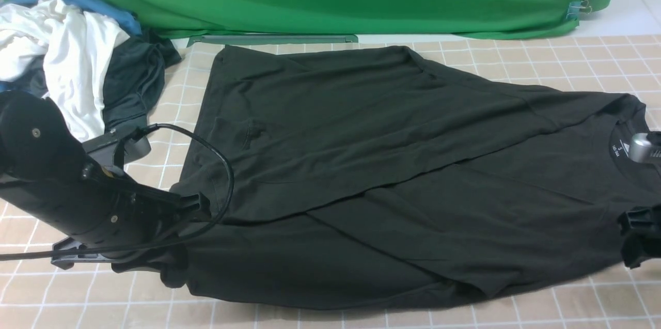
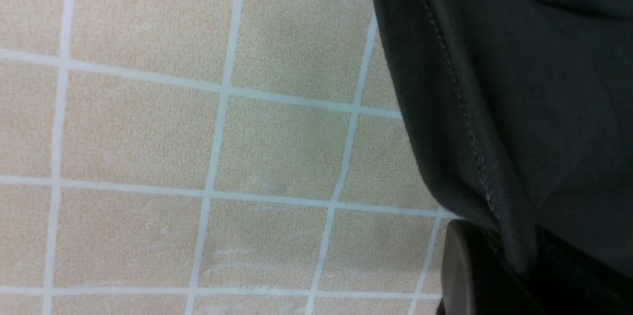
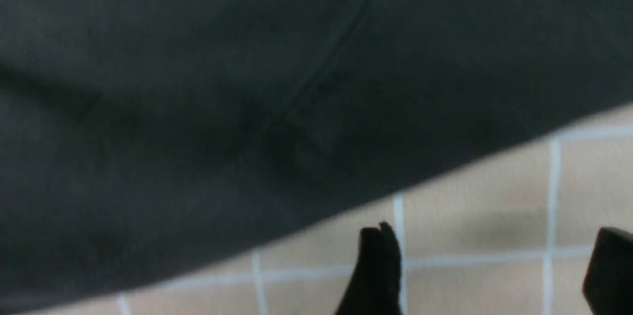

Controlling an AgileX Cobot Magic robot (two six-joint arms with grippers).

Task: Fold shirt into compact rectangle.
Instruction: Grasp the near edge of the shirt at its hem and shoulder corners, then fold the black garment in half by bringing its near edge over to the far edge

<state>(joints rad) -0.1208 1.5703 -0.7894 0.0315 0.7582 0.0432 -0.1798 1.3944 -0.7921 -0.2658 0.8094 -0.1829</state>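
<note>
Near left, a hem corner of the shirt [image 1: 392, 163] is pinched in the closed left fingers [image 2: 462, 275]; the right fingers [image 3: 378, 265] are spread wide, empty, beside its edge. Laid half-folded across the tabletop [image 1: 594, 58], it could be dragged askew by one-sided pulling.

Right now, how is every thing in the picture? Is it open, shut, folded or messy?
shirt, lying spread out, partly folded, with one flap laid slantwise across it.
left end effector, shut on the shirt's near left corner.
right end effector, open, holding nothing, beside the shirt's edge.
white garment, crumpled in a heap at the far left.
dark grey garment, crumpled in the same heap.
</note>
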